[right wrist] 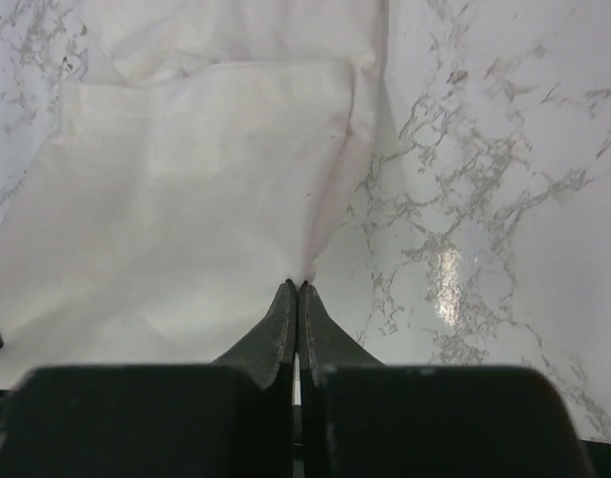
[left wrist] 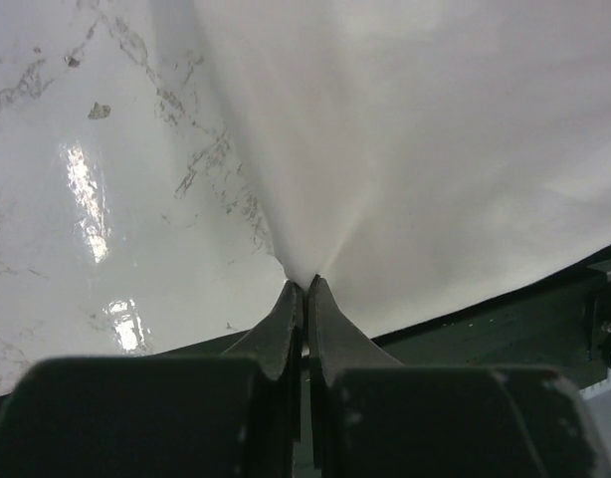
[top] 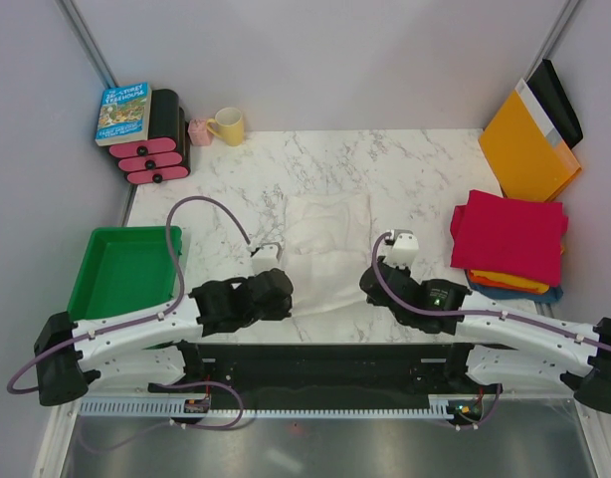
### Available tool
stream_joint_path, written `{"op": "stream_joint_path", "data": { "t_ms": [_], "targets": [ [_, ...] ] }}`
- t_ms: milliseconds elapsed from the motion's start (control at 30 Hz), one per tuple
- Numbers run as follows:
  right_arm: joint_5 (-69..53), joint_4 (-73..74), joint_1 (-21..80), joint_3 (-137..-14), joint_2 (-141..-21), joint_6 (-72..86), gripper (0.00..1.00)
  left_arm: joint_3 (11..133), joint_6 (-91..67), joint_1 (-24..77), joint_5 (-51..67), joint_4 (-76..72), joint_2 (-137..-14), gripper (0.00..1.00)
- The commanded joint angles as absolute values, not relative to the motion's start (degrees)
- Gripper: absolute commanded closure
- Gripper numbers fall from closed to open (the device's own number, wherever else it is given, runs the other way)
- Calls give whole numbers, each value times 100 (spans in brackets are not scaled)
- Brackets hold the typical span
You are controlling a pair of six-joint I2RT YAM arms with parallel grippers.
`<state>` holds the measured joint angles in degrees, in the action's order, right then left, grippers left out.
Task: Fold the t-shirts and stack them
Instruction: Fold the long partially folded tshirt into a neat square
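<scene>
A thin white t-shirt [top: 325, 249] lies spread on the marbled table between my arms, its far part folded over. My left gripper [top: 284, 282] is shut on the shirt's near left corner; the left wrist view shows the cloth [left wrist: 435, 149] pinched at the fingertips [left wrist: 307, 284]. My right gripper [top: 370, 282] is shut on the near right corner; the right wrist view shows the cloth [right wrist: 186, 199] held at the tips [right wrist: 298, 286]. A stack of folded shirts stands at the right: crimson red [top: 509, 235] on top, orange [top: 509, 282] and dark blue [top: 544, 296] beneath.
A green tray [top: 124, 269] sits at the left. A book [top: 123, 113] on a black and pink rack [top: 156, 139], a pink cup [top: 200, 131] and a yellow mug [top: 228, 125] stand at the back left. An orange-yellow envelope [top: 529, 149] leans at the back right.
</scene>
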<state>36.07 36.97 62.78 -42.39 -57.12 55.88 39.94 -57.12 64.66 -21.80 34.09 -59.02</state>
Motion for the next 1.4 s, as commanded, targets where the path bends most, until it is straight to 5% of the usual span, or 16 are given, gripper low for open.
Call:
{"op": "stream_joint_path", "data": {
  "t_ms": [0,233,767,1367],
  "targets": [
    [4420,3885,6284,-4982,-5862,5072,100,4693,-5319,6548,-2926,3559,-5889,98],
    [4308,3332,5776,-5484,-6424,4290,100,5667,-4378,6373,-3787,3577,-6432,98],
    [3234,1662,3499,-6617,-8480,2962,100,6767,-2577,4395,-3165,2242,-8304,98],
    [2953,1433,2778,-8709,-11117,2892,100,8647,-2066,3296,-2584,1960,-10659,98]
  ]
}}
